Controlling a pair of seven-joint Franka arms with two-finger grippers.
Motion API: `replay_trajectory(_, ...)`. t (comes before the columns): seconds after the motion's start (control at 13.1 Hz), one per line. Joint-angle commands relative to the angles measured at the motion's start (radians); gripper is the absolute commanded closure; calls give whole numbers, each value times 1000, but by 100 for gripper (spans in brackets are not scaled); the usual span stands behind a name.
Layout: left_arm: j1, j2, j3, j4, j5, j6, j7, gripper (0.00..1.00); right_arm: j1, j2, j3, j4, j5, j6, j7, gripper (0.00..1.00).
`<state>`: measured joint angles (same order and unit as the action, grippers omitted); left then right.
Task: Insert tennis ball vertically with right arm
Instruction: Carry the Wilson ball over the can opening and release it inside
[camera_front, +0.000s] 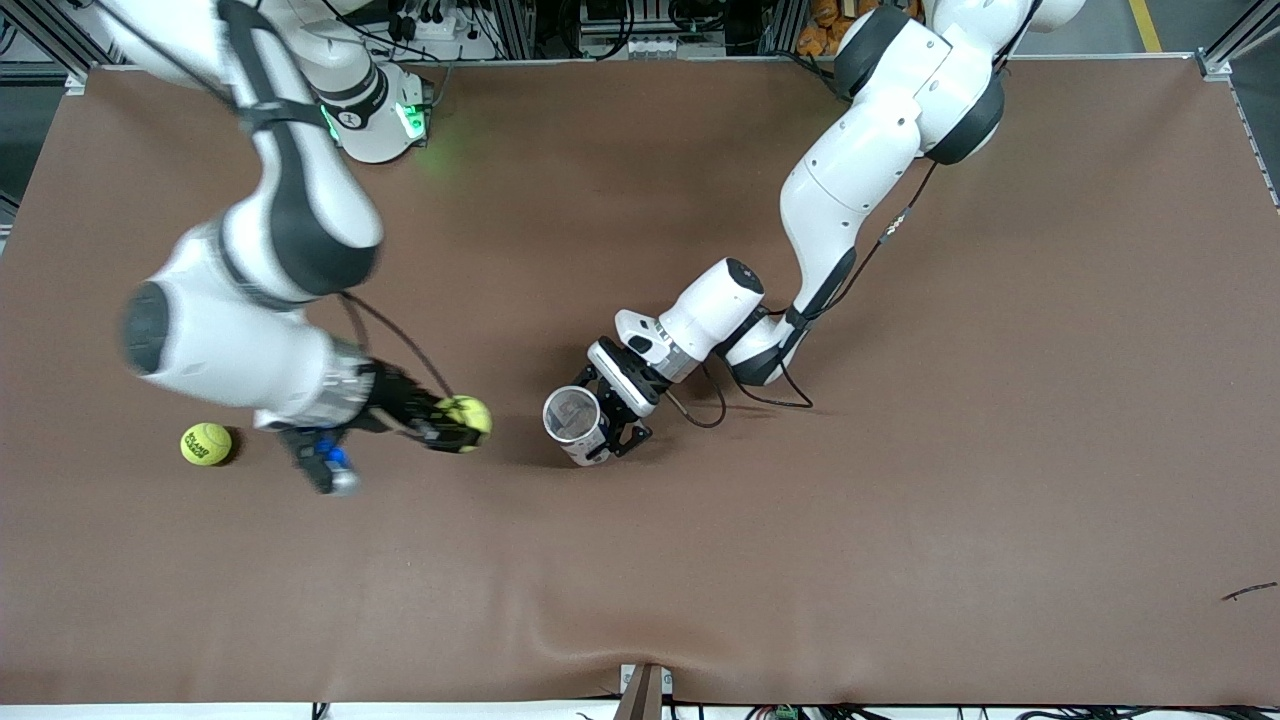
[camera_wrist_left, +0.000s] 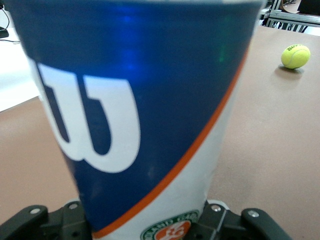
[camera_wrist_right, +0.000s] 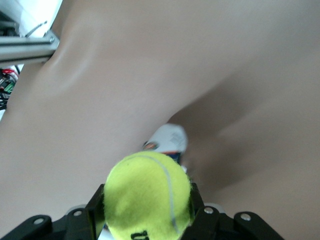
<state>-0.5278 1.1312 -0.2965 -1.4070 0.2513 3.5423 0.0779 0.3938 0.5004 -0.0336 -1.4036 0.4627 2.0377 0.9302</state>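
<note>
The right hand (camera_front: 447, 425) holds a fuzzy yellow tennis ball (camera_front: 465, 417) above the brown desk (camera_front: 900, 480). The left hand (camera_front: 612, 418) grips a round blue-and-white can (camera_front: 574, 420).

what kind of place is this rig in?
Likely a robotics lab. Two arms work a brown-covered table framed by aluminium rails, with cabling and gear along the base end. The props are test items: a ball can and tennis balls.

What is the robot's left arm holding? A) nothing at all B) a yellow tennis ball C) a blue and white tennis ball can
C: the left end effector is clamped around the blue and white can, standing upright with its mouth open, and the can fills the left wrist view.
</note>
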Motion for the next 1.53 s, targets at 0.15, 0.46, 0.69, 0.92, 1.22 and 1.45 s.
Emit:
replay_trajectory(0.15,-6,21,0,10,-14,14,-9,33,105,38,-16,43,-39,50,206,92)
replay_trajectory(0.46,-1,21,0,10,-14,14,-9,31,143,56,-16,38,-134,52,226,85)
replay_trajectory(0.69,-1,22,0,10,-14,12,-10,30,151,72,-16,38,-136,53,237,82)
replay_trajectory(0.92,-1,22,0,11,-14,14,-10,26,169,84,-17,38,-139,56,268,72)
replay_trajectory(1.22,-1,21,0,10,-14,14,-10,26,168,92,-20,40,-156,55,266,0)
replay_trajectory(1.45,0,21,0,11,-14,12,-10,26,151,86,-19,41,-225,50,246,0)
